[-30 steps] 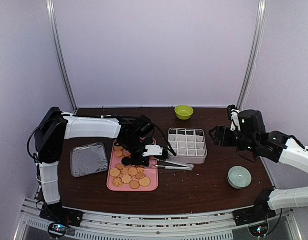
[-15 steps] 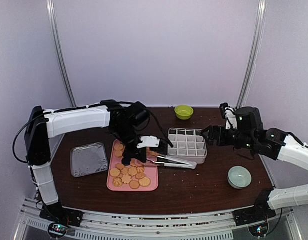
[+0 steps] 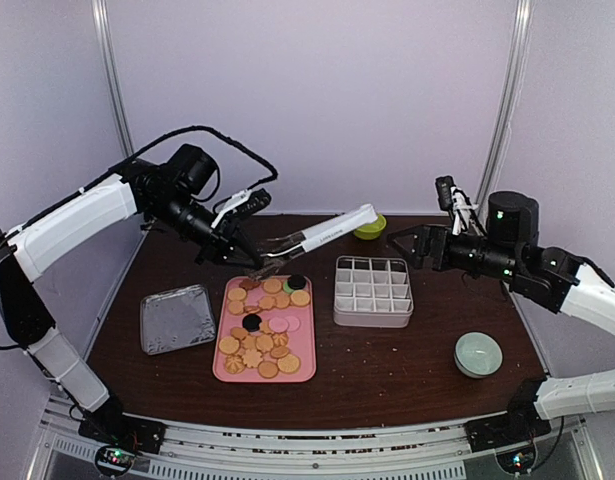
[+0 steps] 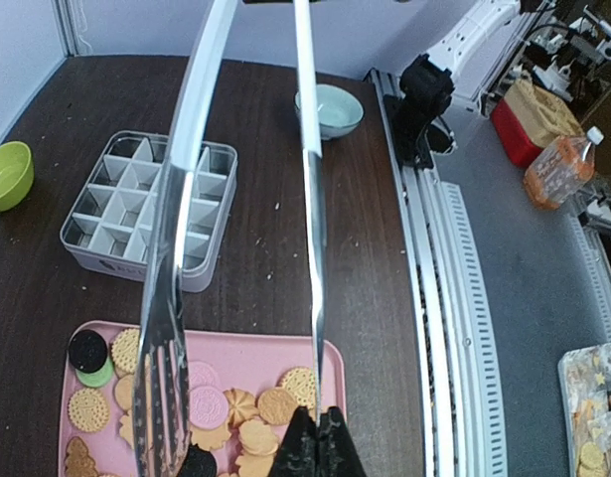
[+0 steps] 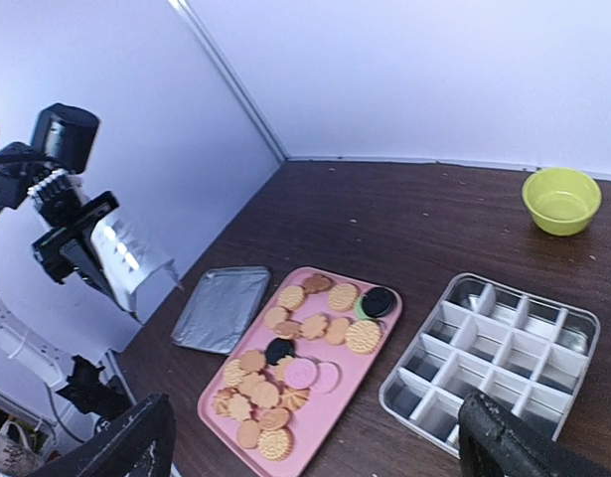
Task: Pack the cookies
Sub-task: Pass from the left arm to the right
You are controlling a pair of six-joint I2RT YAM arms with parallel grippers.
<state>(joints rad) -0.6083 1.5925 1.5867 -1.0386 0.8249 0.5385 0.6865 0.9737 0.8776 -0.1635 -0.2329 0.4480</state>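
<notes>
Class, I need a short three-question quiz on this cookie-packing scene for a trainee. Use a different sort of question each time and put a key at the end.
1. True or false: the left gripper is shut on the tongs and holds them up clear of the table.
2. Fill the gap: the right gripper, up near the divided tin, has its jaws ____.
3. Choose one: the cookies lie A) on the pink tray; B) in the divided tin; C) in the right gripper.

Key: 1 true; 2 open; 3 A.
</notes>
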